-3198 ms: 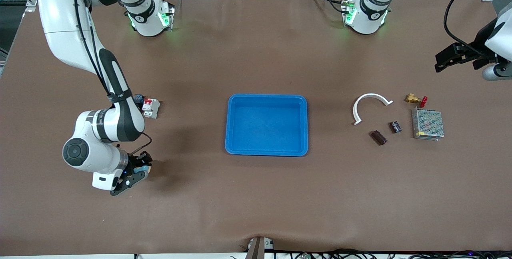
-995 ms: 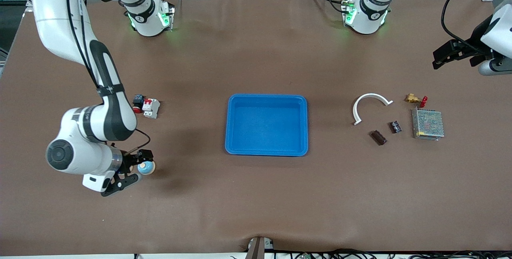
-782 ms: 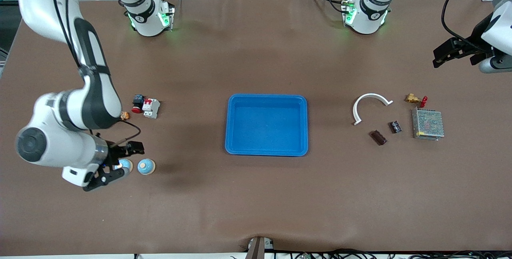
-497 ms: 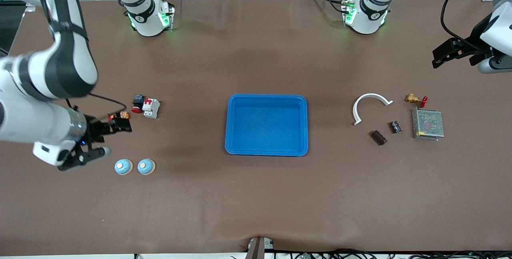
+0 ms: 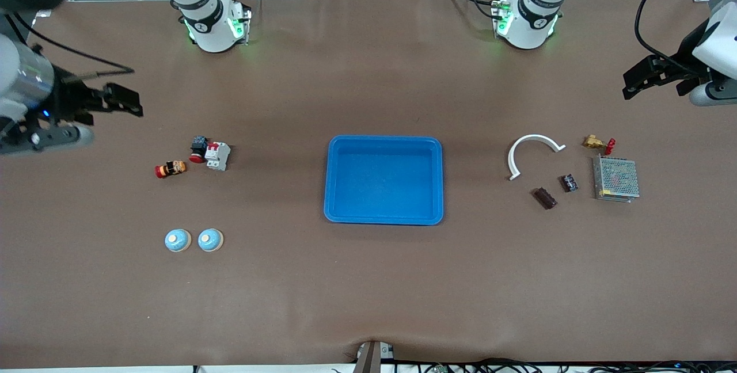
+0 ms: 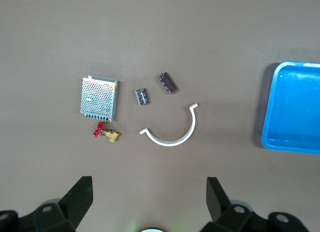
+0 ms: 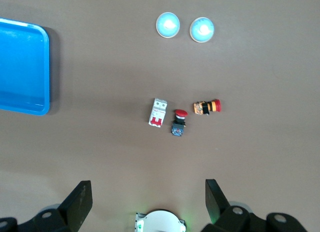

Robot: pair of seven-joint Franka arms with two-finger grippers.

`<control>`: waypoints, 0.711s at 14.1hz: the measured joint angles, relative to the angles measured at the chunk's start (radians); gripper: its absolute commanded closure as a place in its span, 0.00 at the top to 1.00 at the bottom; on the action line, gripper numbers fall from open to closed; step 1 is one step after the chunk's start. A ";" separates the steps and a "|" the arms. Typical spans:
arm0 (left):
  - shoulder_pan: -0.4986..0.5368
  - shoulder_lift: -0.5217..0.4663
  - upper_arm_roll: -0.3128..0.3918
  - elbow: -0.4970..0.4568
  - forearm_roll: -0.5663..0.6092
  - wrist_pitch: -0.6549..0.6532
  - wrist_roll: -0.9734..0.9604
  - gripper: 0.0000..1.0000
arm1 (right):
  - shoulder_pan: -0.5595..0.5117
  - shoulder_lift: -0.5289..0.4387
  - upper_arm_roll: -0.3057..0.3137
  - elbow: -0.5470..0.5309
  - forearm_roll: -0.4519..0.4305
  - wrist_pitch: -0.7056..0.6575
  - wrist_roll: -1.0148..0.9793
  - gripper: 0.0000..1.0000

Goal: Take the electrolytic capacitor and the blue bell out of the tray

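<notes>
The empty tray [image 5: 384, 179] sits mid-desk, both blue bells [image 5: 177, 240] lie toward the right arm's end well back from the front edge, light, rigid, slippery domes best pinched across the base, while left tool [image 5: 653, 76] and right tool [image 5: 86, 117] hang released.

Arms: glossy white shells, black joint bands.
Bases: round white collars, black rings, green lights, at the table's top edge.
Cables: black, looping along both arms.
Left gripper [image 5: 633, 86]: black, angular fingers.
Right gripper [image 5: 118, 103]: black fingers, silver wrist, small blue light.
</notes>
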 measured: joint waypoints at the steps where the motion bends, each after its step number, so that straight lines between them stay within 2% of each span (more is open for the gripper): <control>1: 0.000 0.001 0.000 0.000 0.000 0.000 0.000 1.00 | -0.001 -0.040 -0.001 -0.035 -0.011 0.000 0.001 1.00; 5: 0.000 0.004 0.000 0.001 0.000 0.002 0.000 1.00 | -0.014 -0.159 -0.006 -0.175 -0.030 0.026 0.006 1.00; 10: -0.003 0.019 -0.001 0.020 0.000 0.007 0.000 1.00 | -0.096 -0.194 -0.008 -0.248 -0.032 0.052 0.001 1.00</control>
